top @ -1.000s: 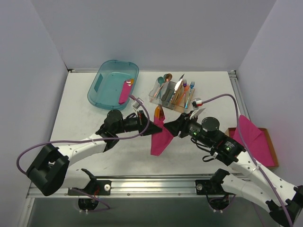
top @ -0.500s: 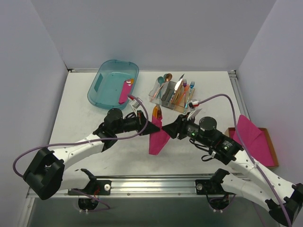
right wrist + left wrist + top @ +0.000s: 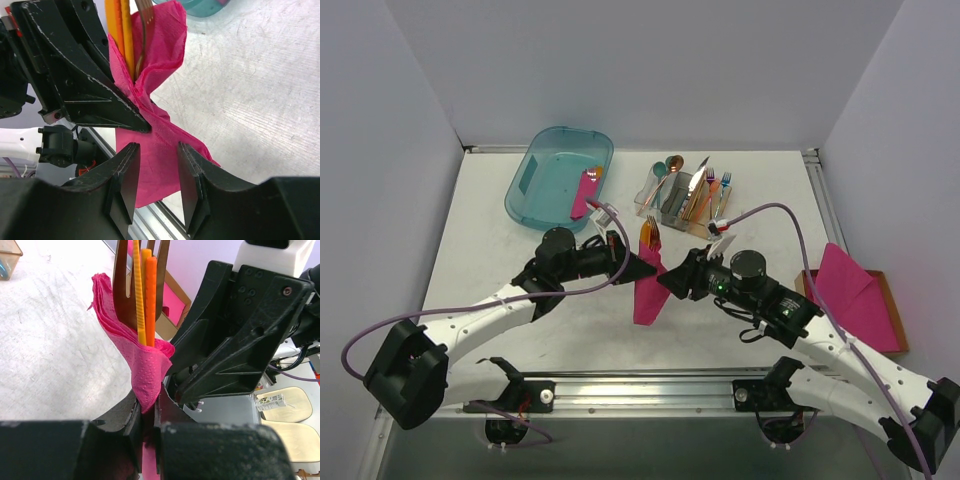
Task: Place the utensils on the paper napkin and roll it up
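Note:
The magenta paper napkin [image 3: 647, 297] hangs above the table, wrapped loosely around the copper-orange utensils [image 3: 649, 235], whose fork tines and handles stick out at its top. My left gripper [image 3: 642, 268] is shut on the napkin's folded middle with the utensils inside. The left wrist view shows the pink paper [image 3: 147, 375] pinched between the jaws [image 3: 146, 406], with the utensils [image 3: 142, 290] rising above. My right gripper [image 3: 671, 283] is right beside it on the right. Its jaws [image 3: 157, 172] stand open, framing the napkin's lower flap [image 3: 160, 150] without touching it.
A teal bin [image 3: 542, 185] at the back left holds a pink roll [image 3: 585, 193]. A clear caddy [image 3: 672, 203] of mixed cutlery stands at the back centre. A stack of pink napkins [image 3: 855, 290] lies in a brown tray at the right edge.
The napkin bundle and the left gripper have shifted slightly left and up, and the right gripper left and down. The right gripper has drawn closer to the napkin, and its jaws are a little narrower.

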Robot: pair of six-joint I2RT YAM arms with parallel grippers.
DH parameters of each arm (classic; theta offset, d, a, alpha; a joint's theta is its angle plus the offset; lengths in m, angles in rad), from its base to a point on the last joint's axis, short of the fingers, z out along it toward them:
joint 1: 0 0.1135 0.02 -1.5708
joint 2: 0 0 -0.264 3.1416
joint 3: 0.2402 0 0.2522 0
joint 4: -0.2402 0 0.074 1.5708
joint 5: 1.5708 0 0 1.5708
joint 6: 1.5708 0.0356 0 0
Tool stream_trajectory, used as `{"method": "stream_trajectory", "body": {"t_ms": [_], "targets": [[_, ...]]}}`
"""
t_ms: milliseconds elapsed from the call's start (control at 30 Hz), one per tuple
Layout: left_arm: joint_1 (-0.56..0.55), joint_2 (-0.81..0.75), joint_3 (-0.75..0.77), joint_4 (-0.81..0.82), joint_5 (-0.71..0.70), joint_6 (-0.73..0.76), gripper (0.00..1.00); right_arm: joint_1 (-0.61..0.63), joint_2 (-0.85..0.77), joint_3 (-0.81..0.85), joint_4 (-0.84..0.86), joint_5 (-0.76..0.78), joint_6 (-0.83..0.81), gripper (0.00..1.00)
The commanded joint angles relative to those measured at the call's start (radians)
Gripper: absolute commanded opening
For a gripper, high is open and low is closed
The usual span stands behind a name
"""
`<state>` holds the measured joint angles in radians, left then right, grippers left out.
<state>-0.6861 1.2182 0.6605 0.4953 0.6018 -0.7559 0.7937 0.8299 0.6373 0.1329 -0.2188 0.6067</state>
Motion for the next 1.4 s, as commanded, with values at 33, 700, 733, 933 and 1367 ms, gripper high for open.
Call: {"method": "stream_trajectory", "body": {"t_ms": [33, 700, 733, 933, 1367], "targets": [[0.003, -0.045, 0.067, 0.014, -0.019, -0.003, 0.02, 0.010, 0.011, -0.004, 0.048, -0.010, 0.004, 0.34], [0.005, -0.068, 0.062, 0.046, 0.013, -0.054, 0.02, 0.029, 0.034, -0.010, 0.102, -0.050, 0.018, 0.34], [0.007, -0.069, 0.062, 0.048, 0.015, -0.057, 0.02, 0.027, 0.038, -0.010, 0.102, -0.053, 0.018, 0.34], [0.005, -0.074, 0.057, 0.100, 0.039, -0.102, 0.02, 0.029, 0.037, -0.021, 0.126, -0.074, 0.024, 0.34], [0.005, -0.094, 0.054, 0.160, 0.070, -0.158, 0.02, 0.029, 0.018, -0.051, 0.237, -0.165, 0.053, 0.35]]}}
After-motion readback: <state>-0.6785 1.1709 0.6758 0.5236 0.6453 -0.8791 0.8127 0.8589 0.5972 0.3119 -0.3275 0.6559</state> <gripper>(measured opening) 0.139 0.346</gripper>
